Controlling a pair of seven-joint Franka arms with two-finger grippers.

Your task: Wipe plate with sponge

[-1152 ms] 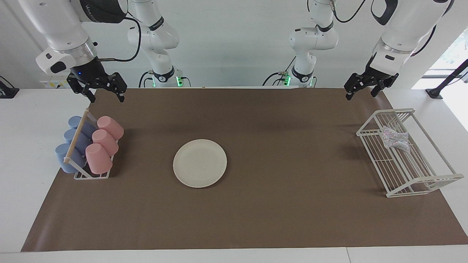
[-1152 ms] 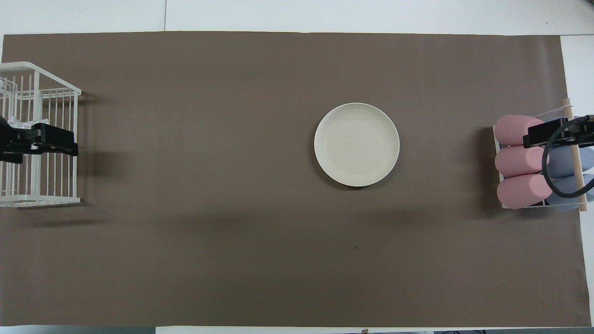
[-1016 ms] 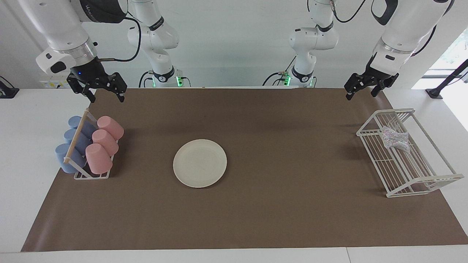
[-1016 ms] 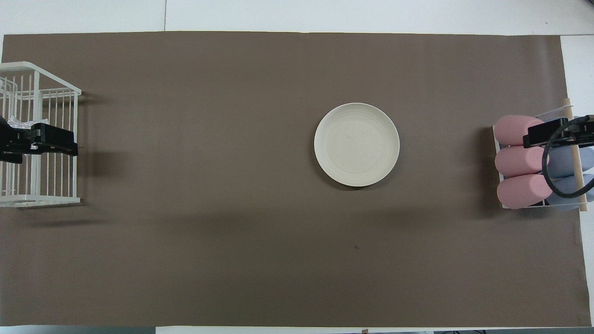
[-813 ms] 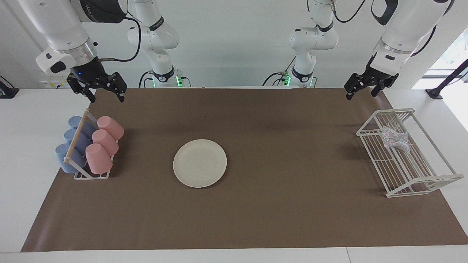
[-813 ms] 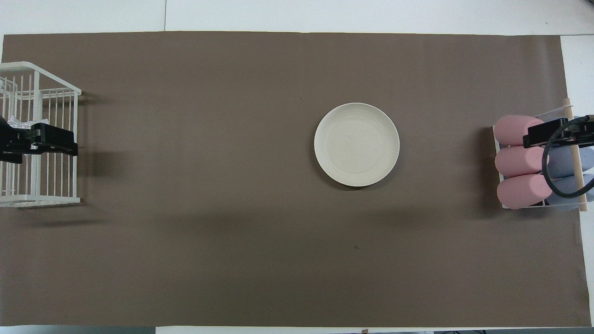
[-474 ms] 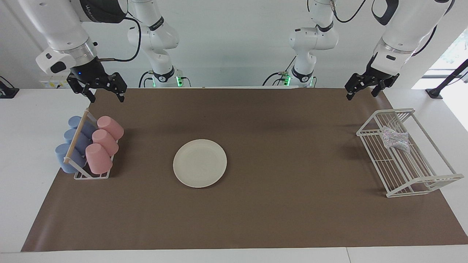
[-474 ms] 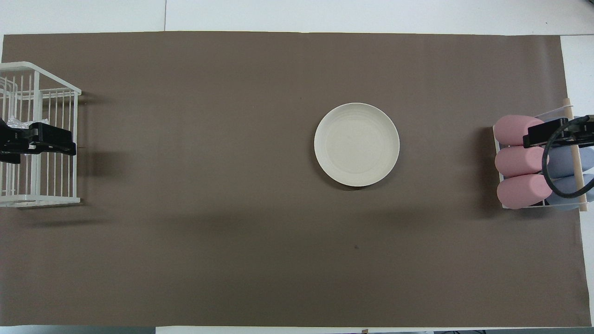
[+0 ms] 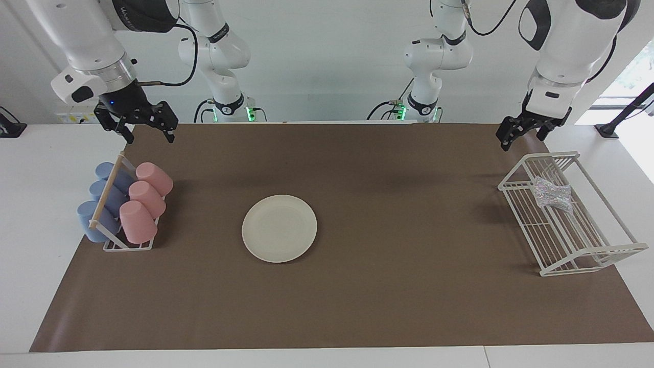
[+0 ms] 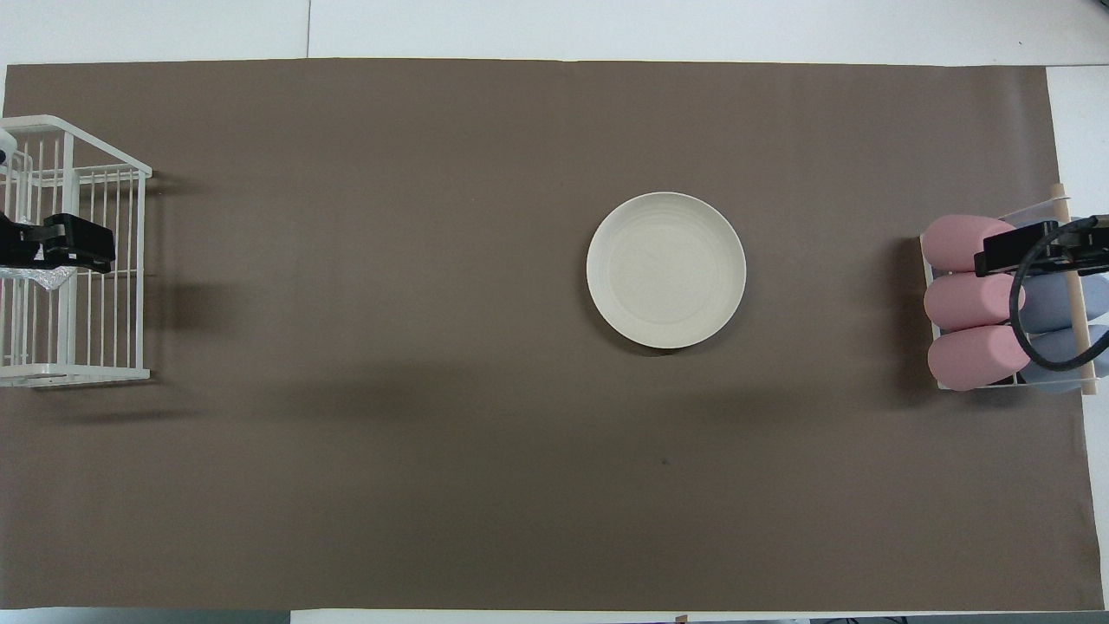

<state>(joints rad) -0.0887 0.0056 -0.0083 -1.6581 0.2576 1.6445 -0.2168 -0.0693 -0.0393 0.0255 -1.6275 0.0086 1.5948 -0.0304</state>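
In the facing view the plate (image 9: 279, 228) lies flat mid-mat, bare and reachable from either arm, while the sponge (image 9: 552, 195) sits on the wire rack (image 9: 587, 253) at the left arm's end, so the left gripper (image 9: 521, 136) hangs empty above the rack's robot-side end, fingers spread, probably to fetch it. It has slid toward the rack since the earlier frame. The right gripper (image 9: 148, 134) waits, spread and empty, over the mat edge by the cup rack (image 9: 127, 246), unmoved. From overhead the left gripper (image 10: 52, 247) covers less of the rack (image 10: 78, 374) than before, and a bit of sponge (image 10: 35, 274) shows beside it; the plate (image 10: 666, 270) is unchanged.
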